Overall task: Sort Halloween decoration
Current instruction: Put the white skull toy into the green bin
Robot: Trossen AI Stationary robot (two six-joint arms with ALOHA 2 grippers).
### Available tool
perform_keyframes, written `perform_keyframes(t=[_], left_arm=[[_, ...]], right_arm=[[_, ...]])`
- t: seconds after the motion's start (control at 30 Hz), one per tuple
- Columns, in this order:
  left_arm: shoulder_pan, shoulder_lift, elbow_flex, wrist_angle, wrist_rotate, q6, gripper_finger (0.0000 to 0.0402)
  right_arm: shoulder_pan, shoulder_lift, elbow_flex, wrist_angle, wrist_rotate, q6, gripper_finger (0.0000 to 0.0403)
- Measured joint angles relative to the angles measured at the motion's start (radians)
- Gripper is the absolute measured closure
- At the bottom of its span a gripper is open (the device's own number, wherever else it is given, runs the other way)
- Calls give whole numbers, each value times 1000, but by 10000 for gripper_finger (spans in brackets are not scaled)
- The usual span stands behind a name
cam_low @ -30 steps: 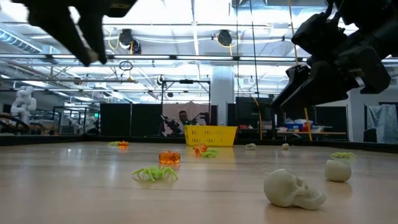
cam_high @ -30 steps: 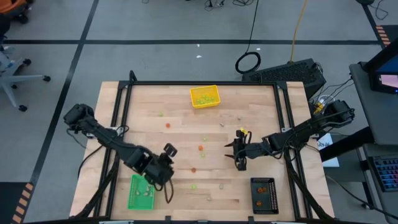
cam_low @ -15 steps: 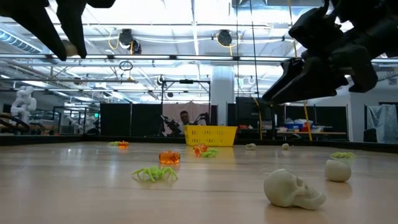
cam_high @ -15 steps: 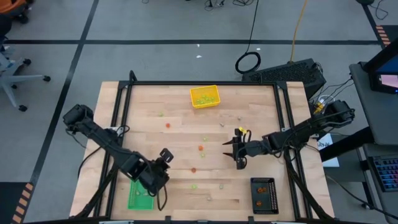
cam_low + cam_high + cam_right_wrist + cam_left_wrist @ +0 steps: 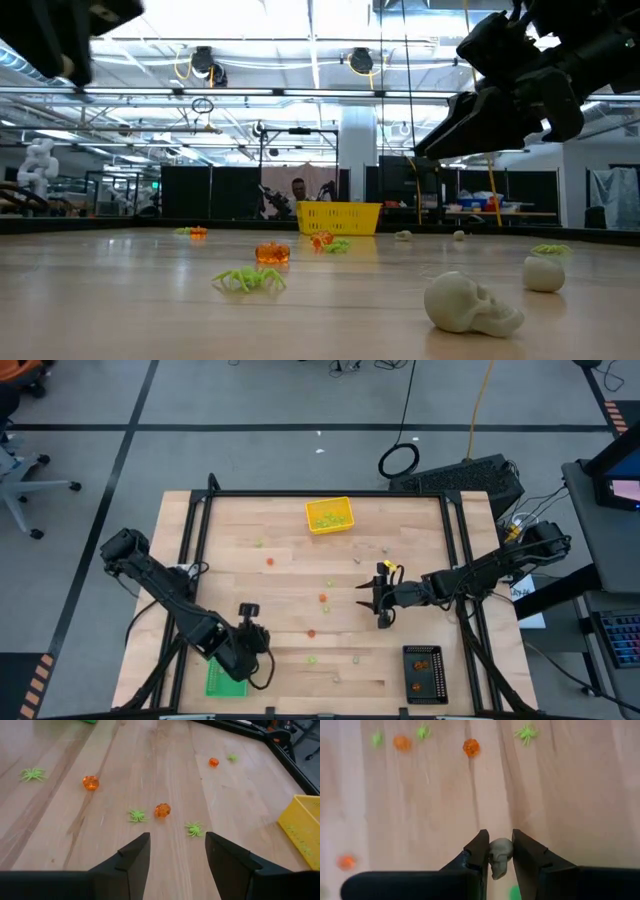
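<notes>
We see the left hand [image 5: 497,851] pinching a small pale skull [image 5: 500,856] between its two dark fingers. The skull stands with its long axis along the fingers; the rounded crown points outward past the fingertips and the narrower jaw part points back toward the wrist. It is smooth, matte, beige-grey, and it looks like moulded plastic. In the high view this left hand [image 5: 246,643] hangs over the near left part of the wooden counter [image 5: 400,550], just beside the green tray [image 5: 222,682].

The right hand [image 5: 174,851] is spread, with nothing between its fingers, and it hovers above the middle-right of the counter. Under and ahead of it lie two orange pumpkins [image 5: 162,810], glossy and faceted, and several light green spiders [image 5: 136,815] with thin legs, all well apart from the fingers. A third orange piece lies farther, near the yellow tray [image 5: 301,834].

In the low view another pale skull [image 5: 468,303] lies on its side on the counter, its face turned to the right, with a round pale piece [image 5: 543,273] near it. A green spider [image 5: 249,280] and an orange pumpkin [image 5: 272,254] lie toward the middle. The black tray [image 5: 425,673] stands at the near right corner.
</notes>
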Motion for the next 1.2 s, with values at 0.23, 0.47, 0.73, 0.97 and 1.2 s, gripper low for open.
perform_keyframes(t=[0.23, 0.47, 0.73, 0.97, 1.2], left_arm=[[-67, 0, 0, -4, 25, -282, 336], [-180, 0, 0, -10, 41, -445, 336], [-287, 1, -8, -21, -28, -618, 336], [-316, 55, -8, -38, -63, -639, 336], [-316, 111, -9, -150, -46, -822, 336]], right_arm=[[0, 0, 0, 0, -1, 52, 227], [7, 0, 0, 0, -32, 148, 227], [37, 0, 0, 72, -55, 193, 227], [40, 0, 0, 120, -55, 199, 227], [40, 0, 0, 134, -55, 201, 227]])
